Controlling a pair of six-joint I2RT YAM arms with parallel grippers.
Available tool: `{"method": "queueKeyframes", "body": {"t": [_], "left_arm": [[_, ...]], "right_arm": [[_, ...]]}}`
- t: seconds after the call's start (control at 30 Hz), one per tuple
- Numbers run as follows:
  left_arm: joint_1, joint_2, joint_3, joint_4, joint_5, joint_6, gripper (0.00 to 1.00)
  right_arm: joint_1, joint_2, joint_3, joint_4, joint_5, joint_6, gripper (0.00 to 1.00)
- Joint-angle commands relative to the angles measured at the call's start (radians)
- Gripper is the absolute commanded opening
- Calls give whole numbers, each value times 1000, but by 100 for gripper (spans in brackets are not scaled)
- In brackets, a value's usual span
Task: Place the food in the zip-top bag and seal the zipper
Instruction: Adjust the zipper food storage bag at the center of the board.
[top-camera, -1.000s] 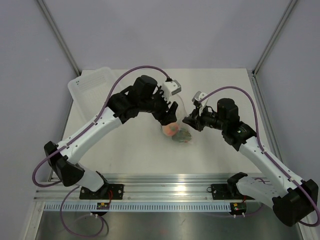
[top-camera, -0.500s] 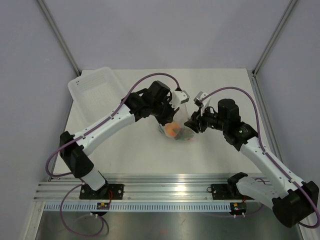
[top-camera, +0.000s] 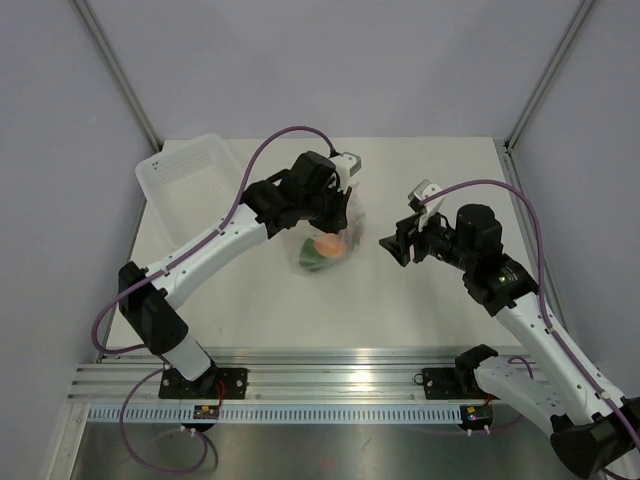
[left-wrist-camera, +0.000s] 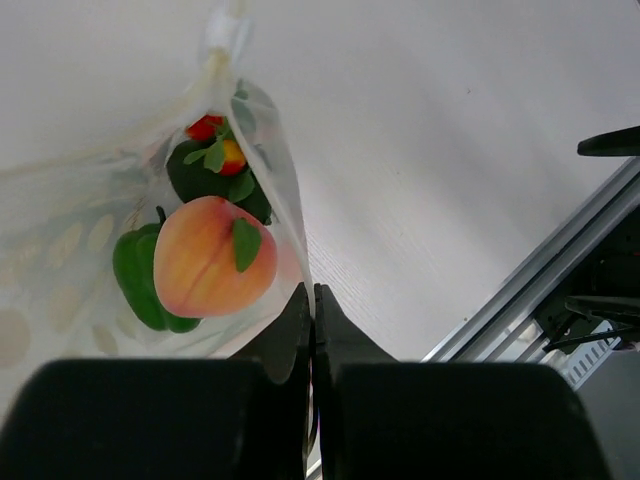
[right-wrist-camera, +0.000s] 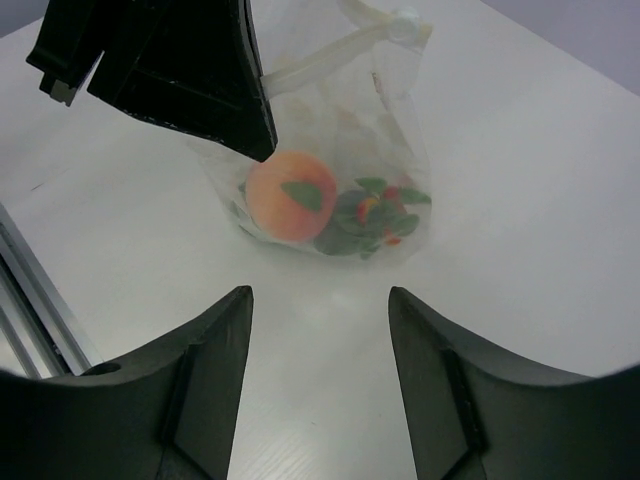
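Nearest me, the ribbed aluminium rail (top-camera: 330, 385) that carries both arm bases runs along the front of the white table (top-camera: 430, 170). Beyond it, just right of the clear plastic zip-top bag (top-camera: 322, 245) printed with white round dots, my right gripper (top-camera: 392, 241) hangs with its two black fingers spread wide apart and nothing between them. It faces the bag but stands clear of it. The bag sits near the middle of the table, its bottom seemingly down on the surface and its top pulled up. All the food is inside it. The round orange-pink toy peach (left-wrist-camera: 213, 257) lies against the bag's wall, the bright green plastic lump (left-wrist-camera: 138, 275) is tucked beside it, and the tiny red-and-green piece (left-wrist-camera: 205, 128) rests beyond them. My left gripper (top-camera: 338, 220) is at the bag's upper edge with its black fingers pressed together, pinching the film there. The narrow clear zipper strip (right-wrist-camera: 325, 55) runs from that grip out to a small white tab (right-wrist-camera: 405, 20); I cannot tell whether it is sealed along its length. Farthest off, well left of the bag, the white translucent rectangular tray (top-camera: 190, 180) lies at the table's back corner
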Motion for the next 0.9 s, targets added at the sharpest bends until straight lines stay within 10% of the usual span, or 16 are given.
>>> {"method": "queueKeyframes", "body": {"t": [0.0,0.87], "left_arm": [[3,-48,-31,93,37,6,0],[39,-109,-83,95,246,127,0]], "right_arm": [[-41,36,25,61,-63,7,63],[-171,415,131,366,-511,13,66]]}}
